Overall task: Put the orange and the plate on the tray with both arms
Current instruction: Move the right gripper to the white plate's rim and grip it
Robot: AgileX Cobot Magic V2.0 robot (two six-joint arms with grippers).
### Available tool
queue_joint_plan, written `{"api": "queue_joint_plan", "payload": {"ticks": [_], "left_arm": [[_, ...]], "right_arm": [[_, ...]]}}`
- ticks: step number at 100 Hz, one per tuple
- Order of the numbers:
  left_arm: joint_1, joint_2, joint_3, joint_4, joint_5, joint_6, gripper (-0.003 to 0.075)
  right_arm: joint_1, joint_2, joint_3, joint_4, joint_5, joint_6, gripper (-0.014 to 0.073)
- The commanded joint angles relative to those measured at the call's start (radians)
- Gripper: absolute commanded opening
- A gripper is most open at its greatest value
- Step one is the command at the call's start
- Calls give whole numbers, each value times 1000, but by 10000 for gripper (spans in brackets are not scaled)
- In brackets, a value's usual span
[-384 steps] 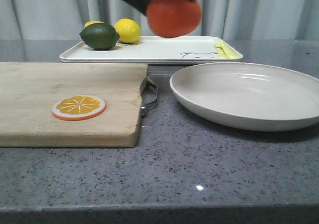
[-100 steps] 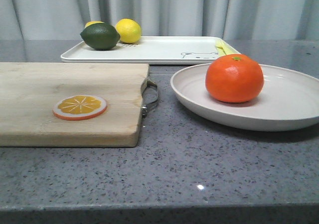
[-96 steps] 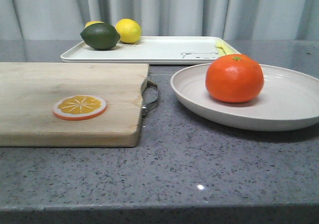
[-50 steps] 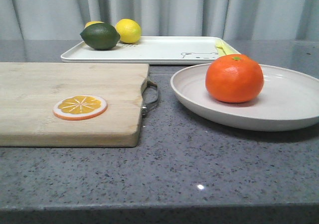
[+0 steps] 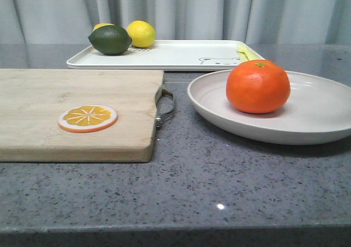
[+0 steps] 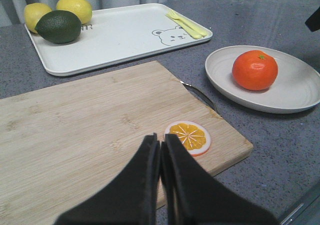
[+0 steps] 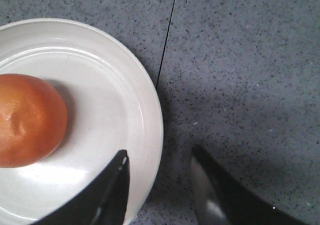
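Right pincer (image 7: 157, 185): spread, nothing between the fingers; hanging over the plate's rim, one finger above the plate's inside, the other above bare desk. Not seen in the front view.
Left pincer (image 6: 161, 157): fingers pressed together, holding nothing, poised over the near part of the cutting board, close to the orange slice.
Desk (image 5: 219, 192): grey speckled stone; carries everything listed below.
Cutting board (image 5: 66, 110): wooden, at the desk's left, metal handle toward the plate.
Orange slice (image 5: 88, 118): flat, lying on the board near its near edge; not a task item.
Plate (image 5: 323, 115): off-white, at the desk's right, just beside the board's handle; still on the desk, its far rim close to the tray's near edge.
Orange (image 5: 258, 86): whole, resting inside the plate, left of its middle, stem mark up.
Tray (image 5: 181, 55): white, bear drawing, along the desk's far edge; middle bare.
Tray contents: lime (image 5: 110, 39) and two lemons at its far left corner, yellow fork (image 6: 186, 23) at its right end.
Change: seconds ago the orange was in the air over the tray, gripped; now it sits released in the plate, unmoved over the last second.
Meaning: judged halfway. Plate with orange must yet go onto the tray; the spread right pincer looks placed to take the rim.
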Motion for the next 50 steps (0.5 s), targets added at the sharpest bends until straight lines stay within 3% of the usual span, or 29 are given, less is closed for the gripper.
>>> {"api": "queue_joint_plan", "payload": {"ticks": [1, 50], "left_arm": [[3, 9, -26, -8, -76, -4, -18], [3, 9, -26, -8, -76, -4, -19]], "right_arm": [[1, 31, -55, 7, -8, 0, 351], [1, 243, -94, 15, 7, 0, 350]]}}
